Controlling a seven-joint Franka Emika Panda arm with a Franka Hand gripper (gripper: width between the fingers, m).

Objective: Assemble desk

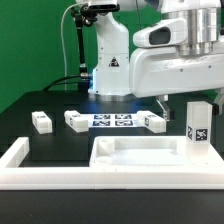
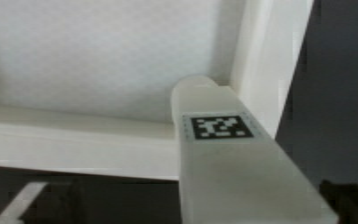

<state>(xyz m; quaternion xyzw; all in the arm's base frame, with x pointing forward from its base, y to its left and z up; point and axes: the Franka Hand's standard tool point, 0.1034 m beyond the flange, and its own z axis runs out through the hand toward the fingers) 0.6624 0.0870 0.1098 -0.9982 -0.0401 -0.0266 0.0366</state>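
Gripper (image 1: 197, 100) open around an upright leg (image 1: 197, 124), at the tabletop's (image 1: 150, 156) far corner on the exterior view's right, three more legs (image 1: 76, 121) loose on the table (image 1: 40, 100) around the marker board (image 1: 113, 119)

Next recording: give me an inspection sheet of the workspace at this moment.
Surface: black table.
Job's things: tabletop flat, rim up; three legs lying behind it; fourth leg upright at its corner on the exterior view's right.
Clutter: nothing seen.
Gripper: gripper open around fourth leg.
Cables: dark cable behind, near arm base.
Surroundings: marker board; barrier wall in front.
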